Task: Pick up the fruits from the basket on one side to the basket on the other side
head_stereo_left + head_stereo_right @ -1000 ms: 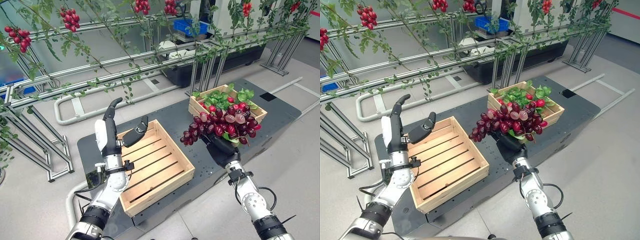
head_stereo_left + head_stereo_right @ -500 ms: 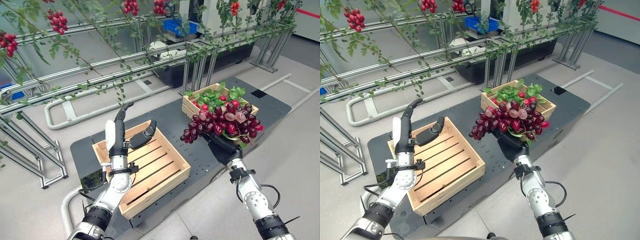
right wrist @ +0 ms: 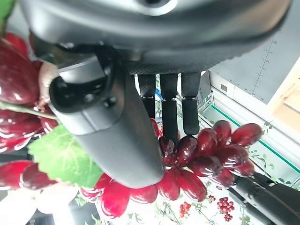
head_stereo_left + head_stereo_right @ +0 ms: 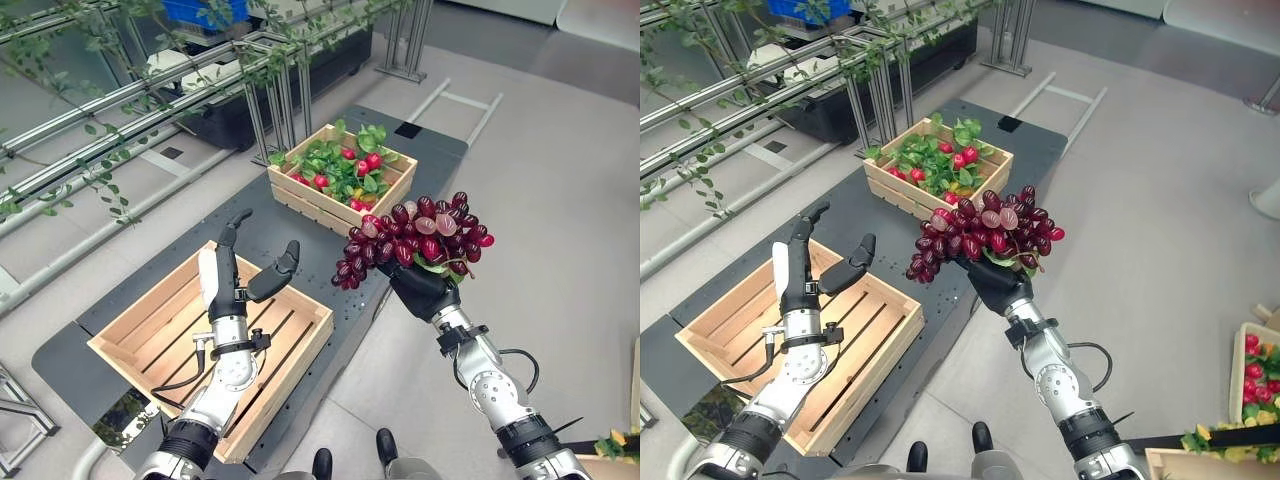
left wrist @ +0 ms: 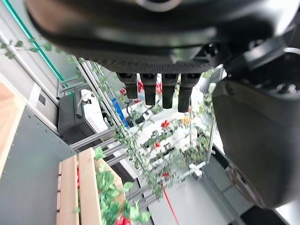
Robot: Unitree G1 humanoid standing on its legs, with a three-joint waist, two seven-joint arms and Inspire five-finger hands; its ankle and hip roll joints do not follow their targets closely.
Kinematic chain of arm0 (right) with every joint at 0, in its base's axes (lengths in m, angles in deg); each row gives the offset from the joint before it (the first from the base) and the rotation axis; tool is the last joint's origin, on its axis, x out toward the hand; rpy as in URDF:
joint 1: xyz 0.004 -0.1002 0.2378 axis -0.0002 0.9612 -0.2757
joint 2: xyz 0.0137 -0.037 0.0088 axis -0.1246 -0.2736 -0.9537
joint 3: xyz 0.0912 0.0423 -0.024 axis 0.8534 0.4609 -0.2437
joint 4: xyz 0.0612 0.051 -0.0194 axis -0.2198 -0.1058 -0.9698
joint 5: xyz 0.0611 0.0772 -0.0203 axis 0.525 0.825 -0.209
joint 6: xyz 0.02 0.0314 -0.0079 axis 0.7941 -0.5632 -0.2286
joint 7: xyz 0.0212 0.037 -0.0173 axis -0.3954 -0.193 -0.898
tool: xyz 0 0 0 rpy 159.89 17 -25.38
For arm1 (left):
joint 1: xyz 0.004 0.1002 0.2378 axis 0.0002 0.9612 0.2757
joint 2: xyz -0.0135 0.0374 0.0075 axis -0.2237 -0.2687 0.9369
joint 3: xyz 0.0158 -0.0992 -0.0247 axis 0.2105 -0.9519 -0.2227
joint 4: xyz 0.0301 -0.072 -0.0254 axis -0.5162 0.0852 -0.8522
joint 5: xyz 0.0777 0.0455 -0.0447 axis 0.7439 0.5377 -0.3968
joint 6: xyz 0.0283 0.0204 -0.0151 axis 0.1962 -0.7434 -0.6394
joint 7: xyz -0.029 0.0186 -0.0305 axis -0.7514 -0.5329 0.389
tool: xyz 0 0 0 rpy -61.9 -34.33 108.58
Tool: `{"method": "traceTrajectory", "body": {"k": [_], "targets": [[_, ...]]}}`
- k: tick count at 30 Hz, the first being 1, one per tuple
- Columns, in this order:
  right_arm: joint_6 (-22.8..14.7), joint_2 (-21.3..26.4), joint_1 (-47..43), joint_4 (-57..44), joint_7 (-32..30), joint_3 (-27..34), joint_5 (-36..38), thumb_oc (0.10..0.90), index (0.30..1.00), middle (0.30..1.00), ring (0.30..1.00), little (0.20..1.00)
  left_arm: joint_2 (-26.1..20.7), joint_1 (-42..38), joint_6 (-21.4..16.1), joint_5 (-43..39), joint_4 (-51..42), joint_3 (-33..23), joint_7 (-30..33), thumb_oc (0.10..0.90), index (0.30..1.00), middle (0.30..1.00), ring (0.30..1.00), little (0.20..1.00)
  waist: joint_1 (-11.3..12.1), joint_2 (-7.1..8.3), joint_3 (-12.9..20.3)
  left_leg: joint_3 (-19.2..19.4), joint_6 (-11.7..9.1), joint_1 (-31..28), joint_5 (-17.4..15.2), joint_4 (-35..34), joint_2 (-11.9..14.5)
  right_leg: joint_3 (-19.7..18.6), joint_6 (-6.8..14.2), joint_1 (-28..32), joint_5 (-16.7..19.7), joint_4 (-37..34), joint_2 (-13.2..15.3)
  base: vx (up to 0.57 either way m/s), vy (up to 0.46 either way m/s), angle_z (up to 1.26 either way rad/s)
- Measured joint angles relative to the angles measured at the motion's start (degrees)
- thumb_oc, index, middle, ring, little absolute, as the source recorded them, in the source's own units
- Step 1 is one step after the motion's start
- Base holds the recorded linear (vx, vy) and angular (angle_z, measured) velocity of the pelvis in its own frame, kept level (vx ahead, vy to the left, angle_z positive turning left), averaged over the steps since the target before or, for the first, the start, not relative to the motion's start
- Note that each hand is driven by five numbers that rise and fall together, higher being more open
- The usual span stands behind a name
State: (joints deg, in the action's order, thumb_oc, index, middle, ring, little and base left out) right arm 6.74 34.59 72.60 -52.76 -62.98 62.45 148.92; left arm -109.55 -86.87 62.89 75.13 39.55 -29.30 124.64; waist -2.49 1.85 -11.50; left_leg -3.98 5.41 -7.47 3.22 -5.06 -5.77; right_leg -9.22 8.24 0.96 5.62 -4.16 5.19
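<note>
The whole scene had slid across both eye views over the last second, so the head camera had turned; the dark table (image 4: 330, 235), the two crates and the trellis of vines (image 4: 120, 120) had kept their places relative to one another, and a further crate of fruit (image 4: 1255, 375) on the floor at the far right had come into sight.

On the table the empty wooden crate (image 4: 150, 330) lay on the robot's left and the crate of leaves and red fruit (image 4: 345, 175) further off to the right, well apart, as before.

The right hand (image 4: 420, 290) was clamped from below on the bunch of red grapes (image 4: 415, 240), and it had barely moved the bunch: a second earlier the grapes overlapped the full crate in the eye views, and now they still overlapped its near edge a little, hanging in the air beyond the table's near edge, to the right of both crates. The right wrist view showed thumb and fingers (image 3: 168, 108) curled round the cluster and a green leaf.

The left hand (image 4: 235, 285) hovered above the empty crate with fingers straight and thumb spread, holding nothing, a little lower than before and slightly turned.

Judging from this, the pick was done and the grapes were still held up, away from the empty crate
</note>
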Motion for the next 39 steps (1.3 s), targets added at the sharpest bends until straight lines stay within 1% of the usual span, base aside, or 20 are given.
{"method": "traceTrajectory", "body": {"k": [7,9,11,12,13,14,15,16,17,18,19,22,24,27,31,34,35,37,38,39], "targets": [[-0.55,-0.27,0.26,0.01,-1.01,0.04,-1.81,0.4,0.3,0.3,0.3,0.3,0.16,-1.38,0.0,-0.51,0.06,0.58,-1.59,0.8,0.9,0.9,0.9,0.9,-1.57,0.24,-0.31,2.72,-0.14,-0.9,-0.52,-0.03,0.14,-1.41,0.1,-0.31,0.45,0.38,-0.54,-0.13,0.063,-0.2],[-0.89,-0.57,0.29,0.11,-1.01,0.07,-1.81,0.4,0.3,0.3,0.3,0.3,-0.11,-1.29,0.0,-0.6,0.07,0.93,-1.88,0.8,0.9,0.9,0.9,0.9,-0.77,0.39,-1.36,5.59,-0.02,-1.48,-0.69,-0.05,0.89,2.11,-0.38,-2.08,2.07,2.35,-1.07,-0.16,0.04,-0.76],[-0.91,-0.9,0.03,1.06,-0.87,0.07,-1.81,0.4,0.3,0.3,0.3,0.3,-0.55,-1.19,0.0,-1.38,0.13,0.89,-2.28,0.8,0.9,0.9,0.9,0.9,1.04,-0.47,-3.12,10.4,0.08,-2.01,-0.87,0.44,2.94,10.11,2.09,-4.82,5.75,4.83,-3.28,-0.11,0.021,-1.06],[-0.91,-0.64,-0.41,2.52,-0.85,0.13,-1.83,0.4,0.3,0.3,0.3,0.3,-0.41,-0.98,0.03,-1.83,0.14,0.27,-3.34,0.8,0.9,0.9,0.9,0.9,1.7,-1.67,-4.0,12.37,0.46,-1.98,-1.14,0.23,4.72,15.06,-1.93,-8.2,1.41,14.94,-3.46,-0.06,-0.048,-0.73],[-0.94,-0.07,-0.33,3.17,-0.86,0.37,-1.82,0.4,0.3,0.3,0.3,0.3,-0.19,-0.98,0.03,-2.25,0.06,0.15,-3.96,0.8,0.9,0.9,0.9,0.9,1.29,-2.47,-4.38,12.41,0.41,-2.21,-1.13,0.29,5.45,16.19,-3.08,-9.36,-1.29,21.17,-3.01,-0.06,-0.128,-0.52],[-0.94,0.81,-0.34,3.45,-0.89,0.46,-1.85,0.4,0.3,0.3,0.3,0.3,-0.28,-0.98,0.03,-3.07,-0.47,0.02,-4.64,0.8,0.9,0.9,0.9,0.9,1.45,-2.9,-4.71,13.29,-0.04,-2.07,-0.78,0.25,6.1,17.27,-3.38,-9.75,-4.9,27.65,-1.91,-0.02,-0.14,-0.26],[-0.95,1.02,-0.35,3.45,-0.89,0.43,-1.93,0.4,0.3,0.3,0.3,0.3,-0.25,-0.98,0.03,-3.33,-0.57,-0.19,-4.76,0.8,0.9,0.9,0.9,0.9,1.78,-2.87,-4.69,13.84,-0.27,-1.99,-0.66,0.21,6.31,18.05,-3.55,-9.63,-6.93,29.96,-1.09,0.01,-0.237,-0.41],[-1.02,0.86,-0.36,3.44,-0.88,0.42,-2.29,0.4,0.3,0.3,0.3,0.3,-0.26,-0.95,0.13,-3.91,-0.65,-0.57,-4.7,0.8,0.9,0.9,0.9,0.9,2.44,-2.79,-4.65,14.42,-0.93,-1.9,-0.59,0.03,6.8,19.51,-4.36,-7.35,-9.56,28.48,-0.34,0.03,-0.228,-0.47],[-1.14,0.23,-0.36,3.44,-0.88,0.41,-3.09,0.4,0.3,0.3,0.3,0.3,-0.47,-0.95,0.73,-3.91,-0.91,-1.17,-4.62,0.8,0.9,0.9,0.9,0.9,3.3,-1.86,-4.57,15.43,-2.13,-1.83,-0.12,0.02,6.86,19.98,-5.58,-2.99,-10.94,21.24,-0.18,0.02,-0.211,-0.46],[-1.3,-0.33,-0.35,3.5,-0.88,0.41,-4.01,0.4,0.3,0.3,0.3,0.3,-0.59,-0.95,0.99,-3.92,-0.94,-1.48,-4.48,0.8,0.9,0.9,0.9,0.9,3.82,-1.27,-4.52,15.84,-2.57,-1.84,-0.19,0.02,6.74,20.44,-5.71,-1.01,-10.94,16.57,-0.21,-0.01,-0.137,-0.49],[-1.33,-0.96,-0.69,3.91,-0.88,-0.15,-4.1,0.4,0.3,0.3,0.3,0.3,-0.4,-0.85,1.43,-4.97,-0.79,-1.94,-4.17,0.8,0.9,0.9,0.9,0.9,4.44,-0.66,-4.48,16.16,-3.42,-1.84,-0.35,0.0,6.72,19.26,-3.97,2.12,-9.18,10.03,-1.15,-0.01,-0.144,-0.43],[-1.52,-0.95,-0.4,4.83,-0.99,-0.74,-6.46,0.4,0.3,0.3,0.3,0.3,1.23,-0.4,2.49,-8.43,-0.85,-1.84,-4.3,0.8,0.9,0.9,0.9,0.9,3.97,-0.36,-4.26,13.77,-5.21,-1.91,-0.08,-0.01,8.45,19.14,-6.21,5.95,-4.91,1.63,-4.11,0.01,-0.12,-0.17],[-1.95,-0.47,-0.39,5.05,-1.11,-0.61,-6.42,0.4,0.3,0.3,0.3,0.3,2.53,0.48,2.49,-8.71,-0.86,-1.63,-4.69,0.8,0.9,0.9,0.9,0.9,3.54,-0.28,-4.2,13.42,-5.61,-1.96,-0.14,-0.01,8.95,19.0,-6.94,7.12,-3.59,-0.97,-4.9,0.01,-0.121,-0.13],[-1.97,0.25,-0.05,5.03,-1.77,-0.17,-6.42,0.4,0.3,0.3,0.3,0.3,4.62,1.06,2.84,-11.54,-0.93,-0.66,-5.62,0.8,0.9,0.9,0.9,0.9,2.82,-0.29,-4.15,11.99,-6.13,-2.08,-0.16,-0.02,9.36,18.78,-6.97,7.22,-3.59,-0.96,-5.38,0.03,-0.084,-0.05],[-1.97,-0.48,2.04,4.98,-1.76,0.01,-6.46,0.4,0.3,0.3,0.3,0.3,5.49,3.24,3.05,-13.19,-1.1,-0.63,-6.63,0.8,0.9,0.9,0.9,0.9,2.05,0.11,-3.63,12.13,-6.72,-1.74,-0.6,1.08,9.19,18.2,-7.04,7.06,-3.72,-0.77,-5.28,0.02,-0.058,-0.03],[-1.95,-0.51,4.3,5.02,-1.76,-0.06,-8.53,0.4,0.3,0.3,0.3,0.3,5.62,4.66,3.34,-15.84,-1.11,-0.61,-7.15,0.8,0.9,0.9,0.9,0.9,3.28,0.19,-3.6,11.6,-6.94,0.56,-2.66,6.25,8.97,17.29,-7.12,6.41,-3.77,0.0,-4.67,-0.04,0.028,-0.14],[-1.88,-0.43,4.46,5.2,-1.76,-0.32,-8.77,0.4,0.3,0.3,0.3,0.3,5.59,4.88,3.4,-16.41,-1.1,-0.64,-7.3,0.8,0.9,0.9,0.9,0.9,3.59,0.25,-3.63,10.21,-6.88,0.81,-2.85,7.15,8.64,16.51,-7.21,5.7,-3.84,0.48,-4.5,-0.09,0.159,-0.41],[-1.74,-0.36,4.09,5.7,-1.75,-1.74,-8.83,0.4,0.3,0.3,0.3,0.3,5.57,6.16,3.51,-17.48,-1.07,-0.68,-7.42,0.8,0.9,0.9,0.9,0.9,5.69,0.69,-3.75,3.71,-6.47,3.4,-3.58,14.09,7.14,11.53,-7.4,3.61,-4.8,4.38,-3.14,-0.12,0.192,-0.8],[-1.73,-0.25,3.63,5.77,-1.75,-2.27,-8.84,0.4,0.3,0.3,0.3,0.3,5.55,6.51,3.5,-17.47,-1.08,-0.73,-7.41,0.8,0.9,0.9,0.9,0.9,5.84,0.73,-3.78,2.08,-5.33,4.78,-4.82,16.47,6.37,10.45,-7.24,2.89,-5.04,5.59,-2.67,-0.16,0.257,-0.95],[-1.73,-0.29,3.15,5.76,-1.59,-2.78,-8.87,0.4,0.3,0.3,0.3,0.3,5.55,7.1,3.49,-17.4,-1.1,-0.61,-7.45,0.8,0.9,0.9,0.9,0.9,6.32,0.34,-3.54,-2.31,-3.76,5.26,-5.91,16.86,4.49,7.91,-6.84,1.32,-5.42,7.56,-2.63,-0.12,0.215,-0.84]]}}
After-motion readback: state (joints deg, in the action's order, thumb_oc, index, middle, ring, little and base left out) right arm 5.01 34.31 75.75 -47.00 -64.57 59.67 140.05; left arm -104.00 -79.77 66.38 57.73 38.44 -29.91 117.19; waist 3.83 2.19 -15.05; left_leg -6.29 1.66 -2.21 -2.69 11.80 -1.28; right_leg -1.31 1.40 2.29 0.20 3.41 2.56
